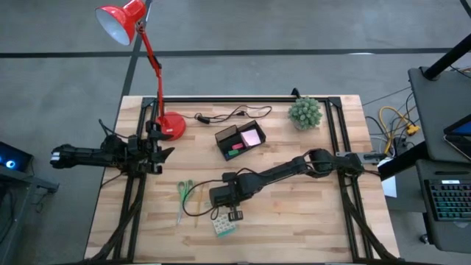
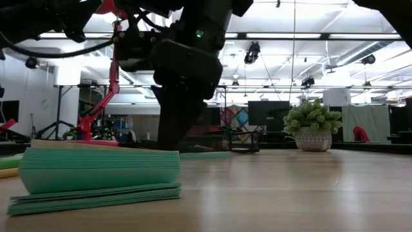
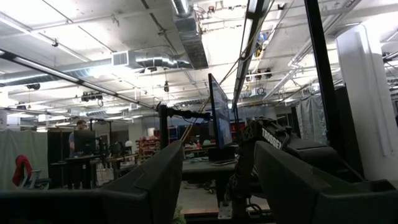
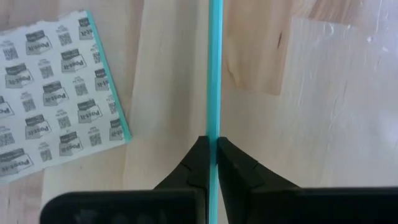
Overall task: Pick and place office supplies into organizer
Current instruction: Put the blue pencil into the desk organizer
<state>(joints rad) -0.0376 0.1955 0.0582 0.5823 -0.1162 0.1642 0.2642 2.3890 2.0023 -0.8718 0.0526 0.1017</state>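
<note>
My right gripper (image 1: pixel 234 215) points down over the table's near middle, shut on a thin teal pen (image 4: pixel 213 74). Beside it lies a teal sticky-note pad (image 4: pixel 56 93), printed backing up, also seen in the low view (image 2: pixel 96 171). The green-handled scissors (image 1: pixel 184 193) lie flat to its left. The black organizer (image 1: pixel 241 140) sits at the table's middle and holds a pink sticky-note pad (image 1: pixel 252 136) and small erasers (image 1: pixel 235 149). My left gripper (image 3: pixel 219 165) waits open at the table's left side, holding nothing. My right gripper pinches the teal pen's shaft (image 4: pixel 213 127) between its two fingers (image 4: pixel 193 165), coming from above and pointing down. The pen runs straight out between the fingertips, level with the tabletop. Whether it is lifted clear of the wood, I cannot tell.
A red desk lamp (image 1: pixel 171 125) stands at the far left with its cable (image 1: pixel 228 114) trailing along the far edge. A small green plant (image 1: pixel 305 112) sits at the far right. Bare wood (image 1: pixel 309 213) lies to the right of my right gripper.
</note>
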